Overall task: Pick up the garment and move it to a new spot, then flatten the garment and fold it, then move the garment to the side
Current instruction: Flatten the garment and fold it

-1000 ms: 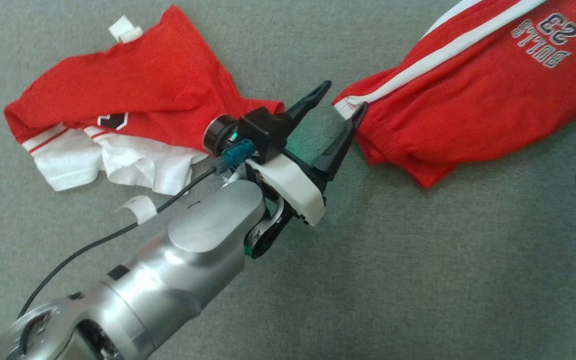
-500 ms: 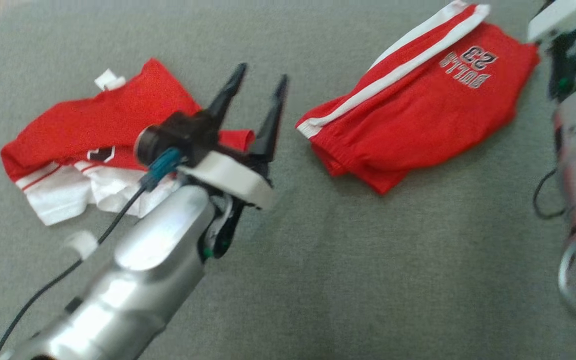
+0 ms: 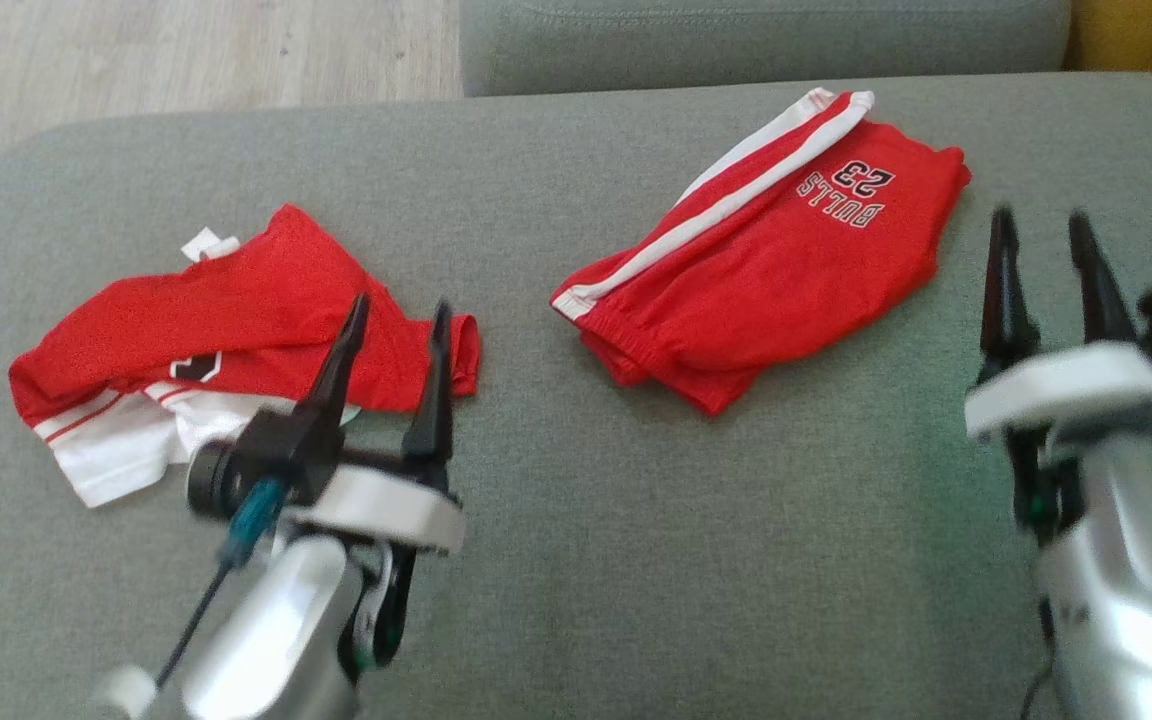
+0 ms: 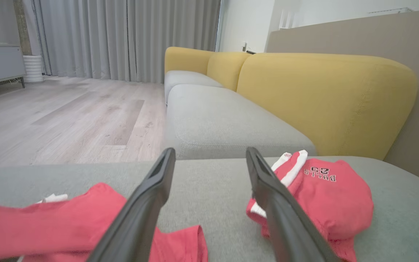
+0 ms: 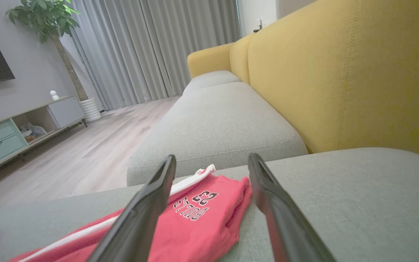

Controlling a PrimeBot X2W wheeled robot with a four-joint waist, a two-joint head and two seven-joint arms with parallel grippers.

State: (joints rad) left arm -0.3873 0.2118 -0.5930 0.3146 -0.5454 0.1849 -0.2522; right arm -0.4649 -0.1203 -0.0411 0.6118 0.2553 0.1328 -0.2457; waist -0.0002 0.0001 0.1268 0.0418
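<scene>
While the left gripper (image 3: 401, 302) and right gripper (image 3: 1040, 213) hang empty, fingers wide, the folded shorts (image 3: 766, 270) lie on the sofa (image 3: 636, 550) between them, long axis slanting near-left to far-right, nearer the right arm. The crumpled jersey (image 3: 236, 310) lies just ahead of the left fingers, likely that arm's pick.

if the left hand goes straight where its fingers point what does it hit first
Probably grey seat cushion: in the left wrist view the left hand points through the gap between the crumpled red garment and the folded red shorts. Its height is unclear, so it might reach the next cushion.
</scene>
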